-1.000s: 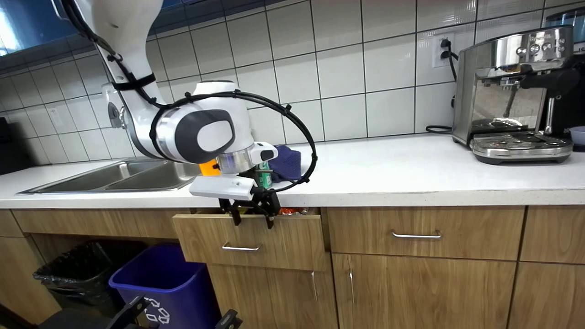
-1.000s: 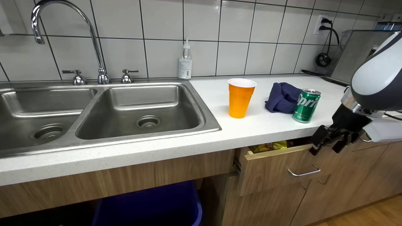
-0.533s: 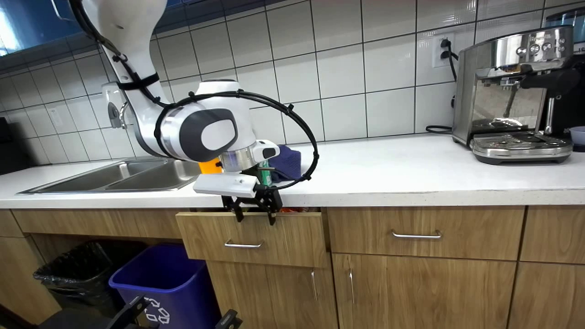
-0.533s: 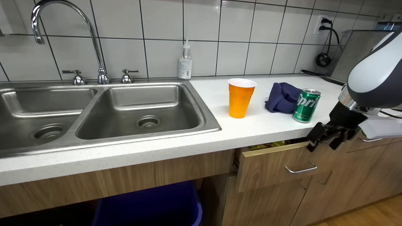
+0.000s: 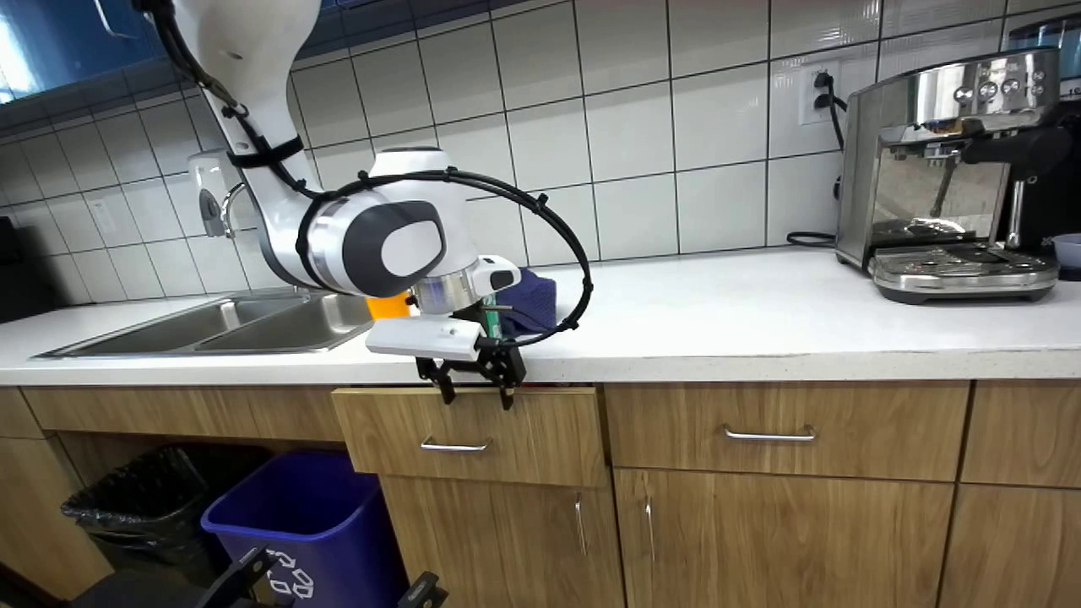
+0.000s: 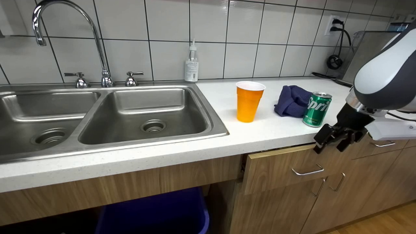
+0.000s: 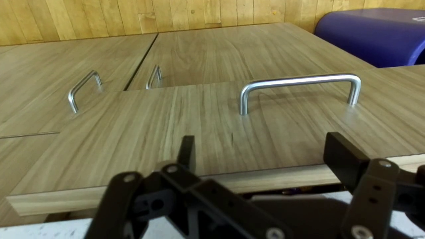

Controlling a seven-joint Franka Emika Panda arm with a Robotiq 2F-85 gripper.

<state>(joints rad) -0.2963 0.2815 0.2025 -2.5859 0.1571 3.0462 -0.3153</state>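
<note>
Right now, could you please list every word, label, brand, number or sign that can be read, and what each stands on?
"Spri" on the green can; any further letters are out of sight.
Recycling arrows, no words, on the blue bin.
Label on the clear bottle: print too small to read.
Any tinier marks: unreadable.

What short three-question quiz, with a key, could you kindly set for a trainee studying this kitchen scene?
1. True or false: the gripper has its jaws apart, with the nearest drawer handle outside them.
2. Compare: of the orange cup, green can and blue cloth on the counter, which stands nearest the sink?
3. Explain: is the drawer closest to the gripper fully closed, and what shows it?

Key: 1. True. 2. The orange cup. 3. No; its front stands forward of the cabinet door below, and the wrist view shows a narrow dark gap between its top edge and the counter.
</note>
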